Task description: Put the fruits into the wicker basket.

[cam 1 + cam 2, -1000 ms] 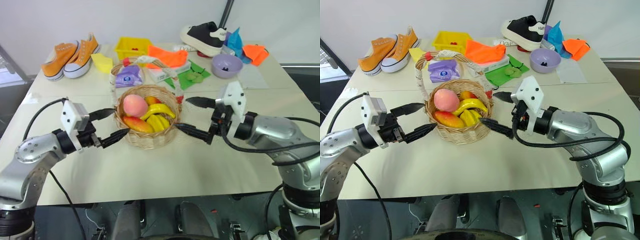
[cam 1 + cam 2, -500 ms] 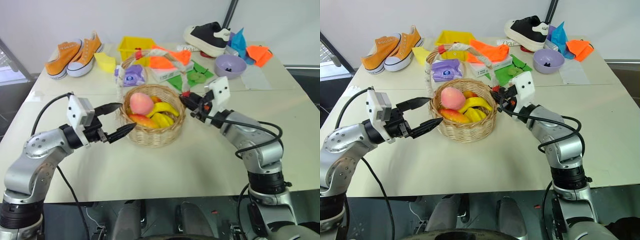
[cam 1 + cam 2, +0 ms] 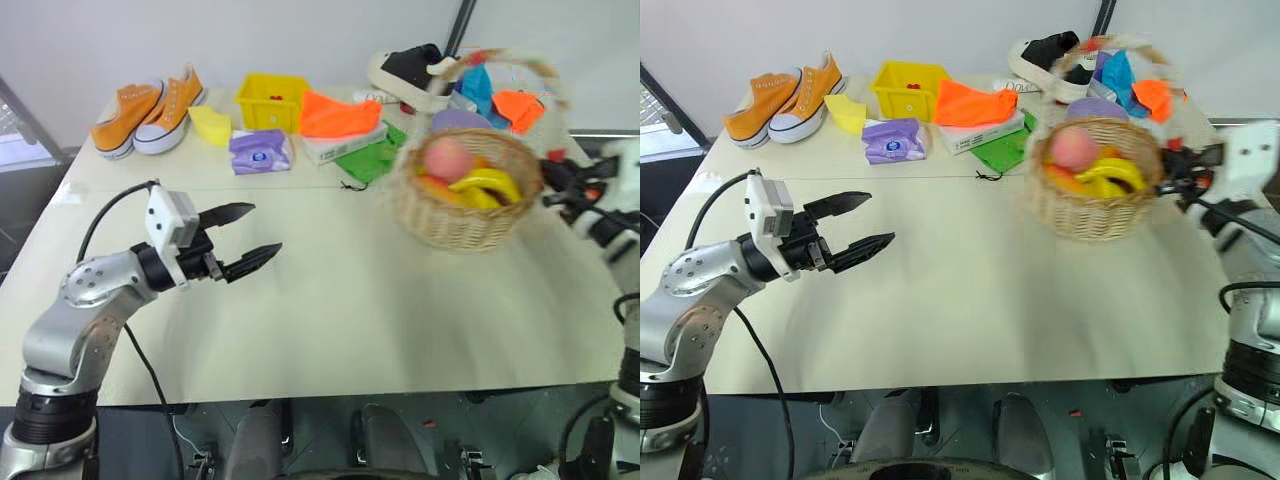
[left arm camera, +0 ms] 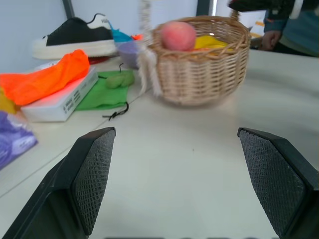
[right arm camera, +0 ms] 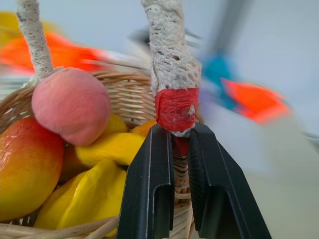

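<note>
The wicker basket (image 3: 465,213) is at the right side of the table, blurred with motion. In it lie a pink peach (image 3: 447,158), a yellow banana (image 3: 487,184) and an orange-red mango (image 5: 25,164). My right gripper (image 5: 173,130) is shut on the foot of the basket's handle, at the red tape (image 5: 174,108), on the basket's right rim (image 3: 1170,178). Well away at the left, my left gripper (image 3: 262,228) is open over bare table with nothing between its fingers (image 4: 92,174), pointing toward the basket.
Along the table's back stand orange sneakers (image 3: 145,108), a yellow sponge (image 3: 208,125), a yellow bin (image 3: 270,98), a purple pack (image 3: 260,150), an orange cloth on a white box (image 3: 338,115), a green cloth (image 3: 368,160) and a black shoe (image 3: 410,68).
My right gripper shut on the basket's handle foot and swung far to the right, taking the basket with the fruits from the table's middle to its right side. The left gripper stayed open.
</note>
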Robot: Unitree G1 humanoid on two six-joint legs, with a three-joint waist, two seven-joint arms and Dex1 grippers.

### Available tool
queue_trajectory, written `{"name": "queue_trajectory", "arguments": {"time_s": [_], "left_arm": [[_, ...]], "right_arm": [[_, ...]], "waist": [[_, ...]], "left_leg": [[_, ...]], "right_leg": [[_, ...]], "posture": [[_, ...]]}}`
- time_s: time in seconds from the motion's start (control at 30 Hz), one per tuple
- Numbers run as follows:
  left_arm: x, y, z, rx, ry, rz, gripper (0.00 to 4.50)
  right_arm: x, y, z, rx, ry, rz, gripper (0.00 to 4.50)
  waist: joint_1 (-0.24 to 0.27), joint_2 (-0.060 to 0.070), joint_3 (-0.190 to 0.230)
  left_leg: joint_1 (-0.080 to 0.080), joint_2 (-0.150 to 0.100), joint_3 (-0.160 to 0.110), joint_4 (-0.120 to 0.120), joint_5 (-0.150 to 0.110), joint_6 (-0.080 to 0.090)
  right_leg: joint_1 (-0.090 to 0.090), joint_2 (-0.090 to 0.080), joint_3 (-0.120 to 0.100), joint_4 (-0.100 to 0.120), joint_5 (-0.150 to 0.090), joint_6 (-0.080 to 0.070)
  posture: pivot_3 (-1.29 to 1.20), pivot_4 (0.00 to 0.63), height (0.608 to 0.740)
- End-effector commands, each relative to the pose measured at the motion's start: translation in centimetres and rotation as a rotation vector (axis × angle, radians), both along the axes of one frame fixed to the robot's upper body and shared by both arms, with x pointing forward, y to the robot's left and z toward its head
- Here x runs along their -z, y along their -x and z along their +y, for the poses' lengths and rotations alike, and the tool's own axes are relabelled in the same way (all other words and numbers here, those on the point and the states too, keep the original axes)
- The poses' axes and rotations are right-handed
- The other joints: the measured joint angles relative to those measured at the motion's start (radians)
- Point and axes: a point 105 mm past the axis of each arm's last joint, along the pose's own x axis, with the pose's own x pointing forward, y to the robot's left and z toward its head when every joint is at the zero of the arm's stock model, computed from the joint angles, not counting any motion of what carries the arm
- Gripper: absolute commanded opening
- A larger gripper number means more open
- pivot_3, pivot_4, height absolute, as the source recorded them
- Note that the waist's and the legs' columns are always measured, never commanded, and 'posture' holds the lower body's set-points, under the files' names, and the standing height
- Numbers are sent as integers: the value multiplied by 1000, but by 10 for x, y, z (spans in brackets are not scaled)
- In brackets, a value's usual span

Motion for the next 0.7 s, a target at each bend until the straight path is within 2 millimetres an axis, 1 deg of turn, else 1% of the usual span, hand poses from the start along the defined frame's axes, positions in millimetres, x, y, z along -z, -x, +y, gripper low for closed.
{"name": "queue_trajectory", "arguments": {"time_s": [0.03, 0.1, 0.17, 0.2, 0.23, 0.27, 0.3, 0.33, 0.37, 0.43, 0.53, 0.63, 0.7], "left_arm": [[-6, -1, -4, 21, 2, -37, 4240], [-5, -1, -5, 28, 1, -37, 4240], [-5, -2, -5, 30, 2, -38, 4240], [-5, -2, -5, 30, 1, -38, 4240], [-5, -2, -5, 30, 2, -38, 4240], [-5, -1, -5, 30, 1, -36, 4240], [-4, -1, -4, 31, 0, -33, 4240], [-4, -1, -4, 32, -1, -31, 4240], [-3, -1, -4, 31, -1, -30, 4240], [-3, -1, -3, 31, -1, -27, 4240], [-1, -4, -1, 28, -1, -20, 4240], [8, -11, 7, -14, 4, 5, 4240], [16, -16, 14, -66, 15, 30, 4240]], "right_arm": [[-12, 9, -23, 81, 19, -74, 18], [-2, 10, -32, 105, 4, -57, 18], [2, 12, -36, 121, -2, -50, 926], [2, 13, -36, 124, 7, -52, 1256], [1, 15, -37, 131, 16, -56, 1767], [-1, 18, -38, 154, 53, -61, 2177], [-3, 21, -40, 172, 90, -65, 2828], [-4, 23, -40, 180, 114, -71, 3177], [-6, 27, -40, 178, 128, -78, 3689], [-7, 34, -37, 152, 176, -72, 3689], [-2, 48, -29, 70, 223, -26, 3689], [11, 65, 0, -126, 254, 53, 3689], [22, 71, 32, -289, 246, 95, 3689]], "waist": [[-6, 2, 0], [-6, 3, 1], [-2, 3, 1], [-1, 3, 1], [0, 3, 1], [1, 3, 1], [2, 3, 1], [4, 3, 1], [5, 3, 1], [6, 3, 1], [5, 3, 1], [5, 3, 0], [0, 4, 0]], "left_leg": [[0, 0, 1, 0, 0, 0], [1, 1, 2, 0, 0, 0], [1, 1, 1, 0, 0, 0], [1, 1, 1, 0, 0, 0], [1, 1, 1, 0, 0, 0], [1, 1, 1, 1, 0, 0], [1, 1, 2, 1, 0, 0], [1, 1, 1, 1, 0, 0], [1, 1, 1, 1, 0, 0], [1, 1, 1, 1, 0, 0], [1, 0, 1, 1, 0, 0], [1, 1, 1, 1, 0, 0], [2, 1, 0, 1, 0, 0]], "right_leg": [[0, 1, 0, 0, 0, 0], [-1, 3, 1, 1, 0, 0], [-1, 3, 1, 1, 0, 1], [-1, 3, 1, 1, 0, 1], [0, 3, 1, 1, 0, 1], [0, 3, 1, 1, 0, 1], [0, 3, 1, 1, 0, 1], [0, 3, 1, 1, 0, 1], [0, 3, 1, 1, 0, 1], [0, 3, 1, 1, 0, 1], [1, 2, 1, 1, -1, 1], [1, 3, 1, 1, -1, 2], [3, 3, 1, 1, -1, 2]], "posture": [[0, 150, 733], [0, 150, 733], [0, 150, 733], [0, 150, 733], [0, 150, 733], [0, 150, 733], [0, 150, 733], [0, 150, 733], [0, 150, 733], [0, 150, 733], [0, 150, 733], [0, 150, 733], [0, 150, 733]]}}
